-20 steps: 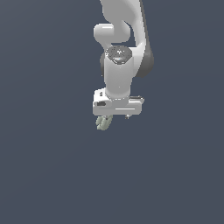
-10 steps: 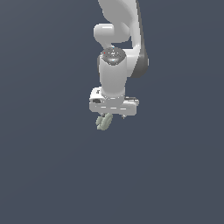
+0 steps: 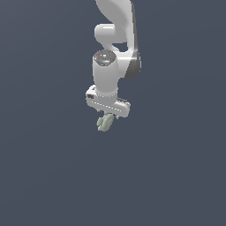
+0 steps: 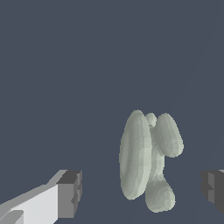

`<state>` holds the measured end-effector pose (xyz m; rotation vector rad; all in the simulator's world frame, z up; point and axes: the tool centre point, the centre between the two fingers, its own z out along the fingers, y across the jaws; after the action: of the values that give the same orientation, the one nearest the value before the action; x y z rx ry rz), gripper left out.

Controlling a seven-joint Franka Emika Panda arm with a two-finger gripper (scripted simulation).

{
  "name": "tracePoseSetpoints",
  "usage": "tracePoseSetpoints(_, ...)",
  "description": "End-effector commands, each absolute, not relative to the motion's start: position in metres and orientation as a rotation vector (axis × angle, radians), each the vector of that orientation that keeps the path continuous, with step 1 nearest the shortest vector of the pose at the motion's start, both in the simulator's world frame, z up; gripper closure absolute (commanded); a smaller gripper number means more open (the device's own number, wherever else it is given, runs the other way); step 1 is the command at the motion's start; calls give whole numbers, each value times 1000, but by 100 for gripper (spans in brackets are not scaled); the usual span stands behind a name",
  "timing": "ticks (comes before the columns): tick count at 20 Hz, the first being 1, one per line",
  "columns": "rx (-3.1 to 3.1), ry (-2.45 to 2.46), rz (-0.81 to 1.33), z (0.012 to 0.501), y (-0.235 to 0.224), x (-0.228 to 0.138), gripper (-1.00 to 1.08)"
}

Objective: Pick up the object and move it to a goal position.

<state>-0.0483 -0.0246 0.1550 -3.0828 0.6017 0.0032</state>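
Pale grey-green and lumpy, the object [image 4: 148, 162] fills the nearest part of the wrist view: a cluster of rounded lobes, slightly elongated, sitting between the two dark finger pads [image 4: 70, 194] of the gripper [image 4: 142, 190]. Clear gaps show on both sides of it, so the jaws stand released and apart, touching nothing (one pad is cut off at the picture's edge, but the space beside it is plain). In the exterior view the object [image 3: 104, 123] appears just below the gripper's [image 3: 107, 117] pale bar, much smaller than that bar, with the white robot arm [image 3: 115, 39] rising straight above it. Judging from this, the step in hand is the approach to the grasp: the fingers straddle the piece but have not closed on it. The next move seems to call for a little more descent if needed, then closing the fingers evenly on the lobes, which are rounded and may slip or roll under pressure. Whether the object rests on the dark grey-blue surface [image 3: 176, 176] or is slightly above it cannot be told, since the background is uniform and shows no shadow. Farther out, nothing else is visible around the arm, and no goal marker can be seen in either view, so nothing visibly stands in the way.
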Motion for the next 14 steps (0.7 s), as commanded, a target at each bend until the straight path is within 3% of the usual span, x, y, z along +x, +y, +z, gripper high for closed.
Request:
tracePoseSetpoints(1, -3065, 687, 2, 152, -30, -55, -92)
tracePoseSetpoints(14, -3034, 817, 1, 145, -39, -66, -92)
